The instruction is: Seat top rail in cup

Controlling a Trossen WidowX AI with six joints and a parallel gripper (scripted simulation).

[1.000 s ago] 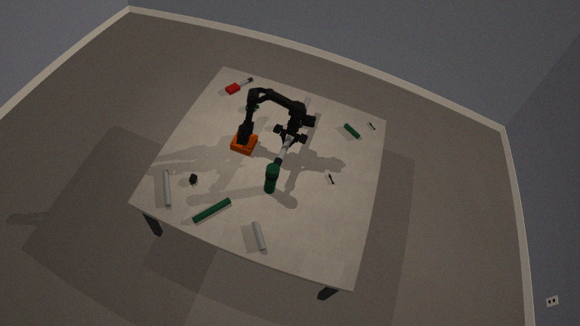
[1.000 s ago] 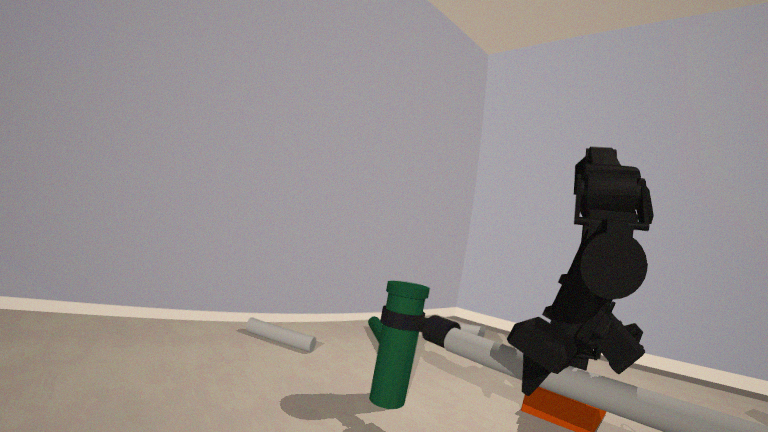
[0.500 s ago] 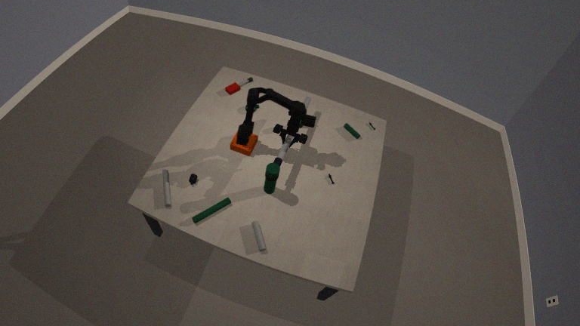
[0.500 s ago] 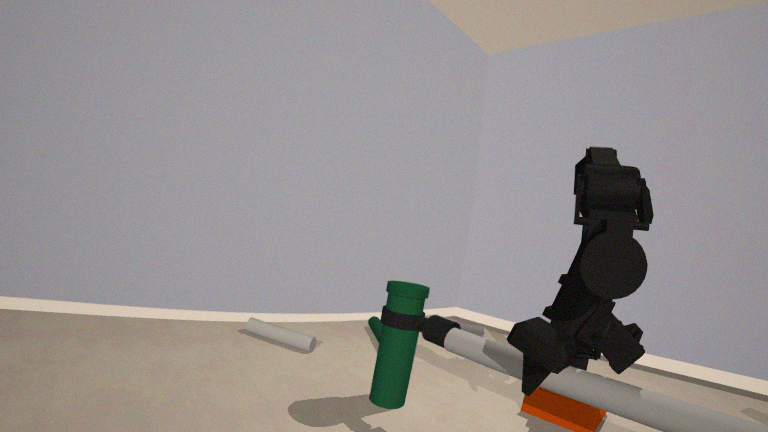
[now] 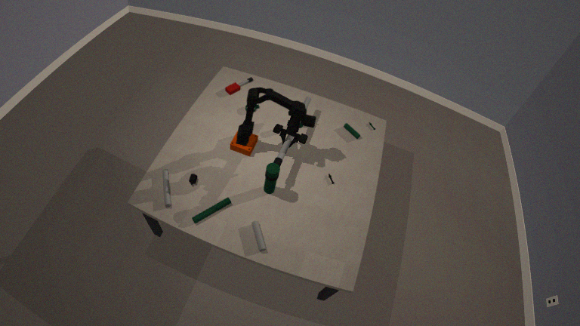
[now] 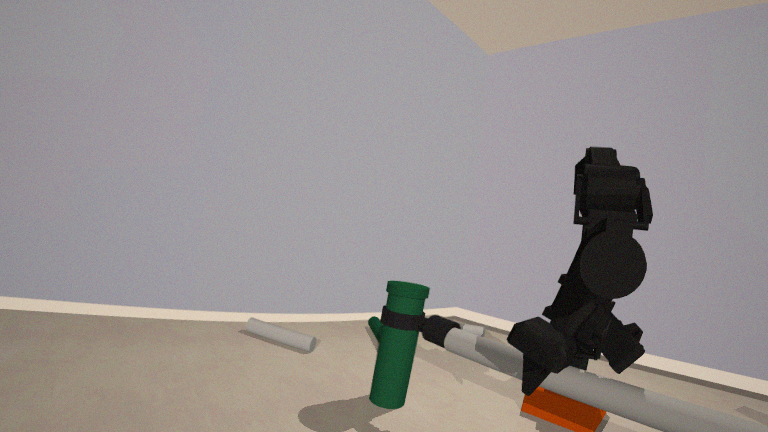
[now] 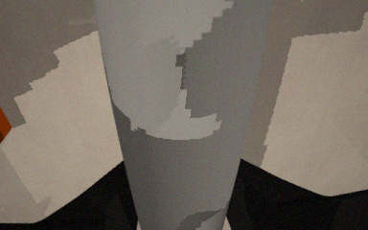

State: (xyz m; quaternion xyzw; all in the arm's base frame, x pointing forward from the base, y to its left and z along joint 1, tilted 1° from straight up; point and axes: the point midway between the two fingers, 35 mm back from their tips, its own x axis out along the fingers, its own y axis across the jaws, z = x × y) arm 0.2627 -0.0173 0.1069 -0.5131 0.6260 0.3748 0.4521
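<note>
The black jaws are clamped partway shut around the long grey tubular top rail, gripping it along its middle above the pale bench. Ahead of the jaws, the rail's end meets the black rail-end cup, which hangs from the black brace band high on the upright green cylindrical post, just under its cap.
</note>
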